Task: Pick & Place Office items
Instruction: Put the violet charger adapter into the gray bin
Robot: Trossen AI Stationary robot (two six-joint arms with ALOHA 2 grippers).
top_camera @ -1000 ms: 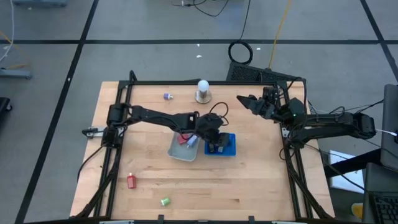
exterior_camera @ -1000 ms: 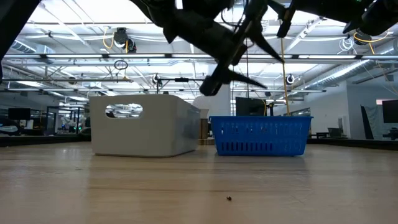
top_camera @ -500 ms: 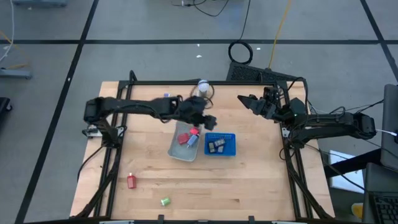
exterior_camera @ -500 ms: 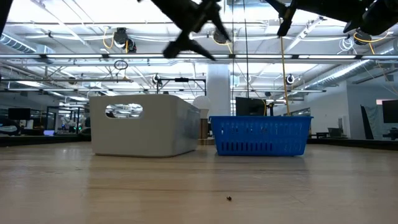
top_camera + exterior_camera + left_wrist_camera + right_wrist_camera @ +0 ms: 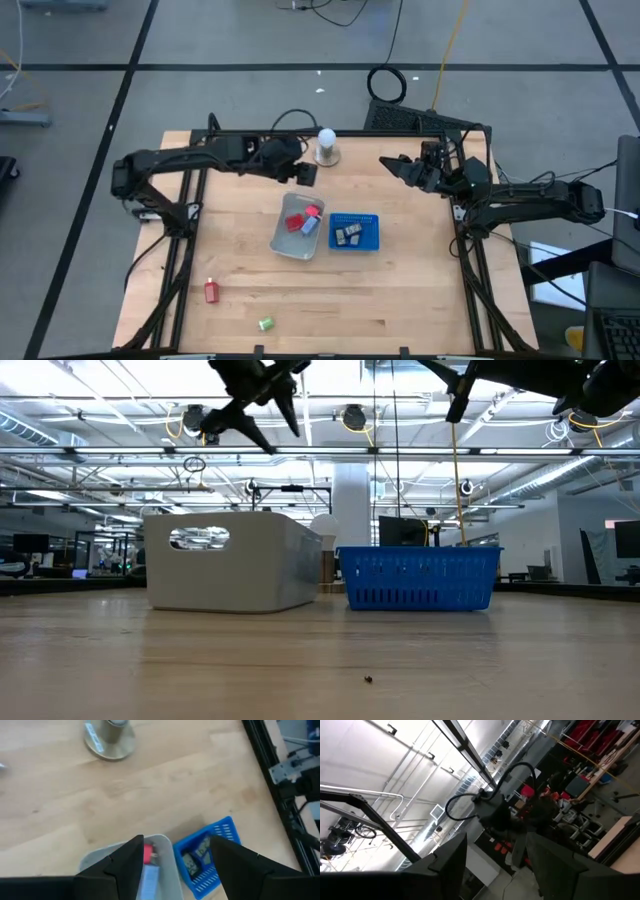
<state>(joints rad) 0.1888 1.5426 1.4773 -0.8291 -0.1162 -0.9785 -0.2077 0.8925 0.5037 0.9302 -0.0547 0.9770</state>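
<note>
Left to right on the worktop: a red item (image 5: 211,291) lies near the front-left corner, with a green item (image 5: 265,324) just right of it, close to the front edge. Both lie loose and well apart from either arm.

The left gripper (image 5: 304,176) hangs high over the back half, left of the white ball (image 5: 326,139) on its base. In its wrist view the fingers (image 5: 131,857) stand spread with nothing between them. The purple item cannot be seen now; it may be hidden under the left arm near the back edge.

Below the gripper, toward the middle, sits the grey tray (image 5: 283,243), holding red and blue items (image 5: 304,220). Touching its right side is the blue basket (image 5: 372,230), with dark items (image 5: 348,234) in it.

The right gripper (image 5: 390,162) waits raised over the back-right part of the worktop, fingers spread and empty.

The coming pick most likely turns on the loose pieces: the red and green ones lie toward the front-left, on the left arm's side, so that arm is plainly nearer. From its fingers they lie frontward and leftward. The long axis of either item is too small to tell.
</note>
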